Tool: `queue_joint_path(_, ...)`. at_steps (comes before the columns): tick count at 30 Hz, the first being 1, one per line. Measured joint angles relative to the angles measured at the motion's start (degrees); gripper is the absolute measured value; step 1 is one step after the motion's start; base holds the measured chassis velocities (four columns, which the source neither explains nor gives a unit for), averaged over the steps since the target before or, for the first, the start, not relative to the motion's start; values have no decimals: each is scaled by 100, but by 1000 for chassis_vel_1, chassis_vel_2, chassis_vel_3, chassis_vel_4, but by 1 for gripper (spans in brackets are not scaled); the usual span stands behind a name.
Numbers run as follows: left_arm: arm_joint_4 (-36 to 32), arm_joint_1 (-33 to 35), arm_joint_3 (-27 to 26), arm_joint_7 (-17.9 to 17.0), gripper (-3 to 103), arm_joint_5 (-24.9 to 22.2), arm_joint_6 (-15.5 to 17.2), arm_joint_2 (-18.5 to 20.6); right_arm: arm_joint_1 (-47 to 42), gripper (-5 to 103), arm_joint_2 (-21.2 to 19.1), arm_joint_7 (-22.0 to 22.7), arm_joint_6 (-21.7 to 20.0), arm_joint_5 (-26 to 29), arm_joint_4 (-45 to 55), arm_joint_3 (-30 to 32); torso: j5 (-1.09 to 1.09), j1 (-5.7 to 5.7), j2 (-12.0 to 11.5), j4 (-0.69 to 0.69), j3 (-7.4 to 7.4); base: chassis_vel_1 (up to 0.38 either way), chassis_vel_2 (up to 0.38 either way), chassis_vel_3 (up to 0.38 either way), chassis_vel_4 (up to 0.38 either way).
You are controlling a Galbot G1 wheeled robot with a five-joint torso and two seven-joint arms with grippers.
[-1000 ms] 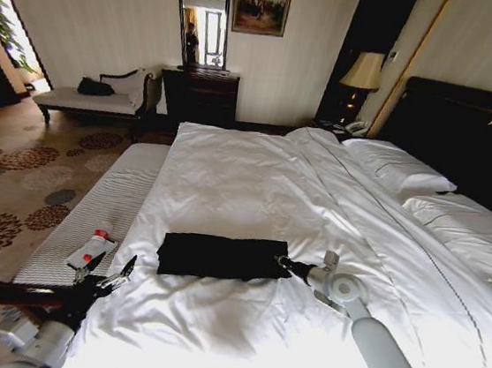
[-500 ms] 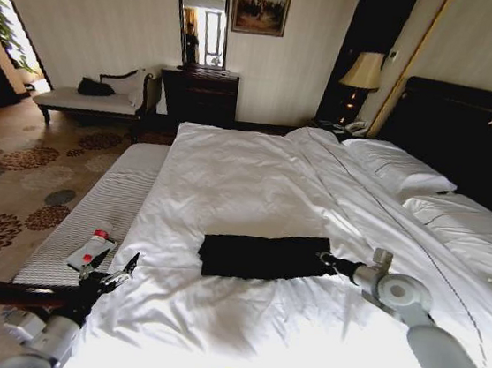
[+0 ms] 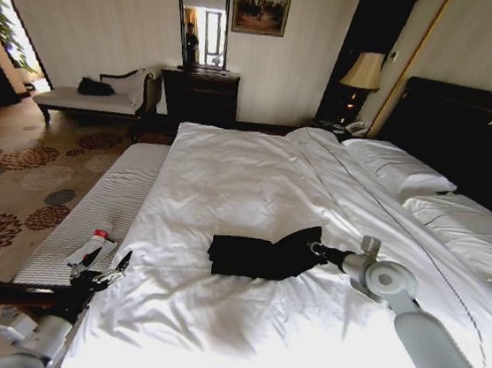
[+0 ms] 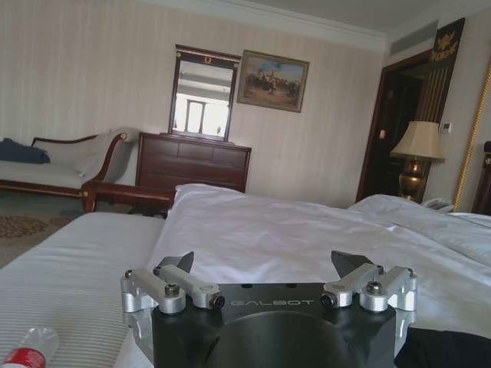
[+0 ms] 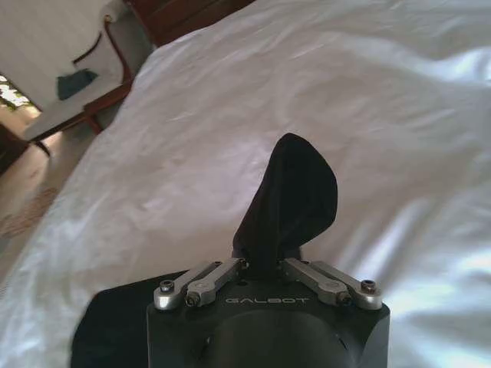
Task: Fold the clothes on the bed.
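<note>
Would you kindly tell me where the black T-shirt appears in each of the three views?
Head view: black T-shirt mid-bed, its end lifted by the right claw.
Left wrist view: dark corner beside the left claw.
Right wrist view: pinched fold rising from that claw.
Shared landmark: white duvet.

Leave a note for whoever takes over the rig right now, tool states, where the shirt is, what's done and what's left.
Right tool: shut on one end of the black T-shirt, that end lifted off the duvet.
Left tool: open, idle at the robot's left, near the bed's edge by the grey bench.
Shirt: a narrow folded strip lying mid-bed.
Done: shirt folded into a strip.
Left: probably lay the lifted end over, release, tidy up.
</note>
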Motion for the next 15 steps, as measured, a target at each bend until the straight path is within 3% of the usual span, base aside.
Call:
queue_joint_path(10, 43, 147, -308, 41, 100, 9, -63, -81, 807, 6, 406, 299, 0, 140, 97, -1276, 0, 0, 0, 0, 0, 0, 0, 0, 0)
queue_joint_path(15, 58, 248, -461, 60, 100, -13, -77, -119, 1084, 6, 587, 300, 0, 135, -110, -1589, 0, 0, 0, 0, 0, 0, 0, 0, 0)
